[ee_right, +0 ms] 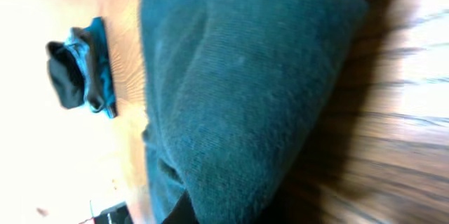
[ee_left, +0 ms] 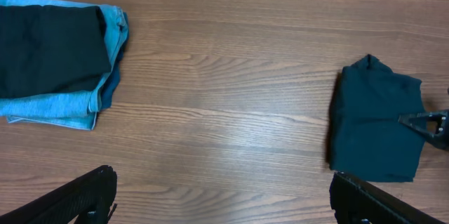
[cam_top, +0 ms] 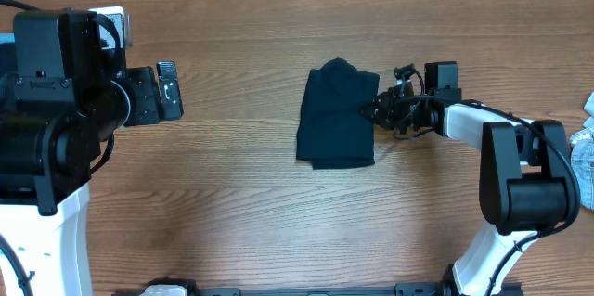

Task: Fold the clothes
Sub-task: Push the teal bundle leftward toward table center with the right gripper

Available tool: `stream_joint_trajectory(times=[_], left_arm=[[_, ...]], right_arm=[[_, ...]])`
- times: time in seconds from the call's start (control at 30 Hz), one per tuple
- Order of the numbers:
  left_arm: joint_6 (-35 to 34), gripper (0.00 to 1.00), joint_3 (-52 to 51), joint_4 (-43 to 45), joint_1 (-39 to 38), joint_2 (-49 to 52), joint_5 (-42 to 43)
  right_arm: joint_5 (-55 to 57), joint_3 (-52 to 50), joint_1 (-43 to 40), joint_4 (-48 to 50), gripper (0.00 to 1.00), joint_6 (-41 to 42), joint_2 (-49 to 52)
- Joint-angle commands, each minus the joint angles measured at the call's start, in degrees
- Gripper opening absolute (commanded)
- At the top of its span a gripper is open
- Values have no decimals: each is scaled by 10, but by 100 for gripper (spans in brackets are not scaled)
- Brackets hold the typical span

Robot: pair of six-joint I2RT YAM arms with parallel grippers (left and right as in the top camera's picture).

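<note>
A dark teal garment (cam_top: pixel 338 115) lies folded into a small rectangle at the middle of the table. It also shows in the left wrist view (ee_left: pixel 375 126) and fills the right wrist view (ee_right: pixel 252 90). My right gripper (cam_top: pixel 377 110) is at its right edge and shut on the cloth; its pointed tips show in the left wrist view (ee_left: pixel 423 121). In the right wrist view the cloth covers the fingers, with only a dark finger tip (ee_right: pixel 188 210) showing. My left gripper (ee_left: pixel 224 203) is wide open and empty, well above the table at the far left (cam_top: pixel 167 92).
A stack of folded clothes (ee_left: pixel 59 59), black on light blue, lies left of the garment; it also shows in the right wrist view (ee_right: pixel 78 66). Pale crumpled clothes (cam_top: pixel 585 143) sit at the table's right edge. Bare wood lies between the stack and the garment.
</note>
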Motion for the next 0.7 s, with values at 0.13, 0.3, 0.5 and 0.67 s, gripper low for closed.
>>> stream_joint_trajectory(times=[0.13,0.3,0.5,0.67], left_arm=[[5,100,2,1,-4,2,-7],[5,100,2,1,-4,2,-7],[5,100,2,1,-4,2,-7],[5,100,2,1,-4,2,-7]], right_arm=[[-54,2,4,6,4,0,-74],[-63,2,4,10,4,0,-74],[-62,2,4,12,4,0,-74],[-37,2,4,1,4,0,-74]])
